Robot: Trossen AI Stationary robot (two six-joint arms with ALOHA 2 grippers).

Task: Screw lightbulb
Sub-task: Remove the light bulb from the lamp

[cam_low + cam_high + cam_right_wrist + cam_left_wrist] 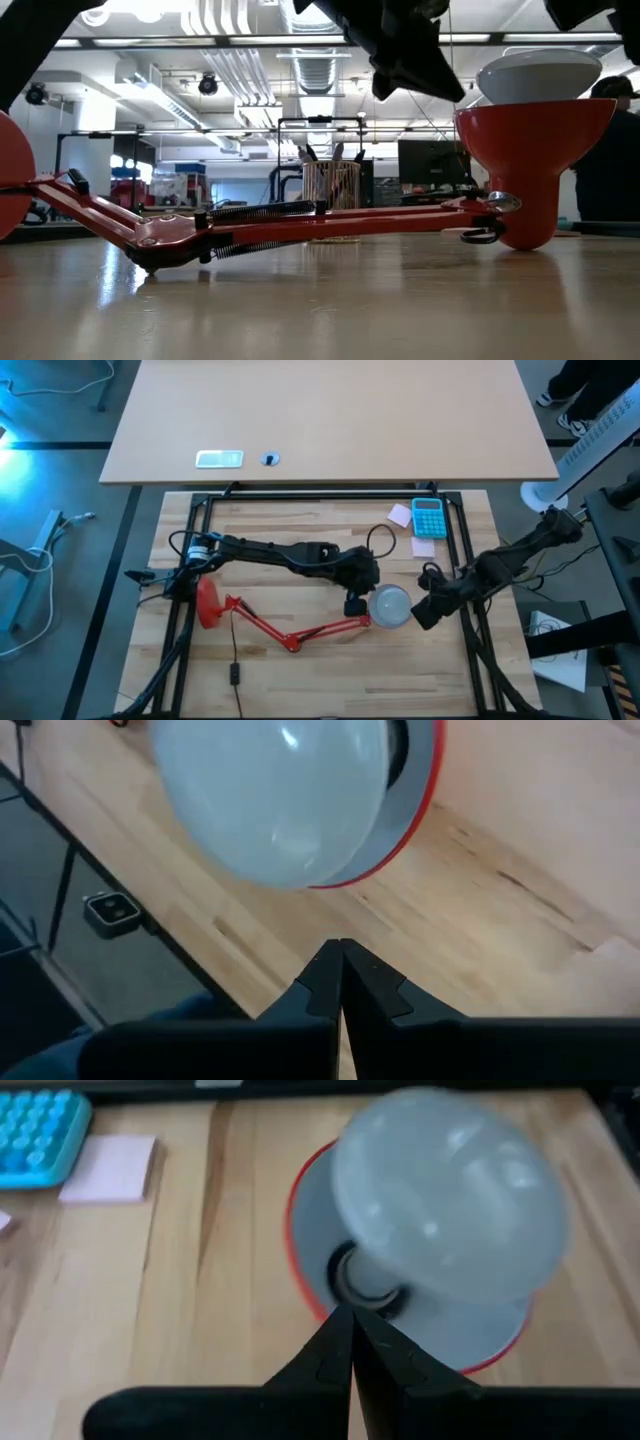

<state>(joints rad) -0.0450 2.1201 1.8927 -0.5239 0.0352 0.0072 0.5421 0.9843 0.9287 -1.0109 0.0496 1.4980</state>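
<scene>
On wooden bench point(300, 680), lightbulb point(390, 603) sits in lamp shade point(533, 170); left gripper point(357, 605) and right gripper point(424, 614), both pressed together, must open, then grasp and twist.

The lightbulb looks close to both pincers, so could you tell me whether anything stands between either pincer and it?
Nothing visible does. The lightbulb sits in the red lamp shade, with the left pincer at its neck side and the right pincer beside the shade. Both are shut and empty, with the shade and lightbulb between them.

One camera looks straight down, one looks low across the desk point(300, 560), and both wrist cameras sit close above the lightbulb point(450, 1190).
</scene>
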